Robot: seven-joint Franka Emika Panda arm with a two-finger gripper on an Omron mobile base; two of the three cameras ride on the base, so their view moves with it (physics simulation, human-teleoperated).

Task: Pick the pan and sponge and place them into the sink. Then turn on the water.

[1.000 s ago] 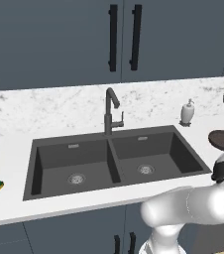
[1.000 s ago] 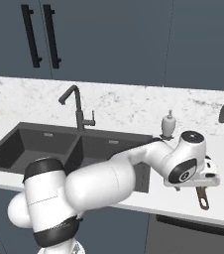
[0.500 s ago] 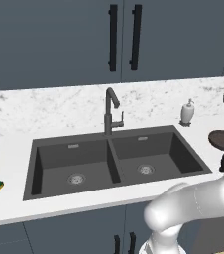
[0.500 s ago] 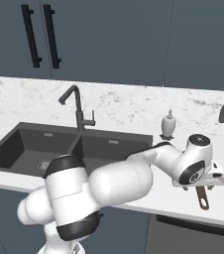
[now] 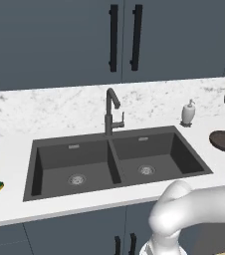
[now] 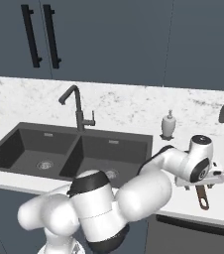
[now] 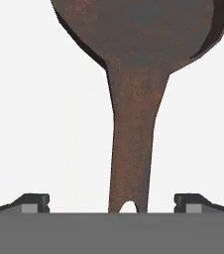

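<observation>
Hard, heavy-looking pan (image 7: 139,34), best grabbed by its thin handle, lying between the wide-open, empty gripper (image 7: 111,202).

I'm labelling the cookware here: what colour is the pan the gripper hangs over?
Dark brown, mottled rusty, handle included; the pan shows best in the hand view.

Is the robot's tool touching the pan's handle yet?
Apart. In the hand view the tool stands open, its fingertips wide to either side of the pan handle, with white counter showing between.
</observation>
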